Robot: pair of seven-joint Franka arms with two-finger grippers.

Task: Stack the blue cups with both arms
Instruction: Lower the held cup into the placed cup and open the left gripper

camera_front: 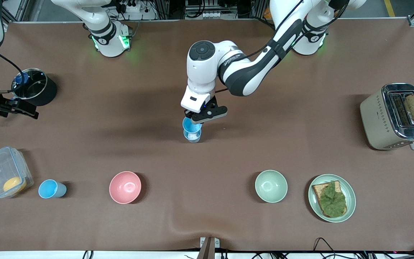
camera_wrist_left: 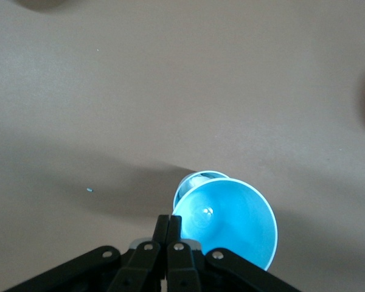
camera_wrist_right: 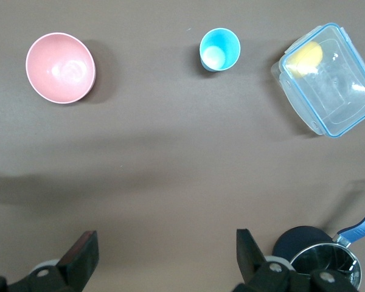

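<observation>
My left gripper (camera_front: 195,120) is over the middle of the table, shut on the rim of a bright sky-blue cup (camera_front: 191,125). That cup hangs tilted, its base at the mouth of a paler blue cup (camera_front: 193,136) standing on the table; I cannot tell how far it is inside. In the left wrist view my left gripper (camera_wrist_left: 172,226) pinches the bright cup (camera_wrist_left: 231,222) above the paler cup (camera_wrist_left: 194,181). A third blue cup (camera_front: 51,189) (camera_wrist_right: 219,50) stands near the front edge. My right gripper (camera_front: 25,109) (camera_wrist_right: 164,240) waits open and empty at the right arm's end.
A lidded steel pot (camera_front: 31,86) sits by my right gripper. A clear box with a yellow item (camera_front: 4,176), a pink bowl (camera_front: 125,187), a green bowl (camera_front: 271,186) and a plate of toast (camera_front: 331,198) line the front. A toaster (camera_front: 395,115) stands at the left arm's end.
</observation>
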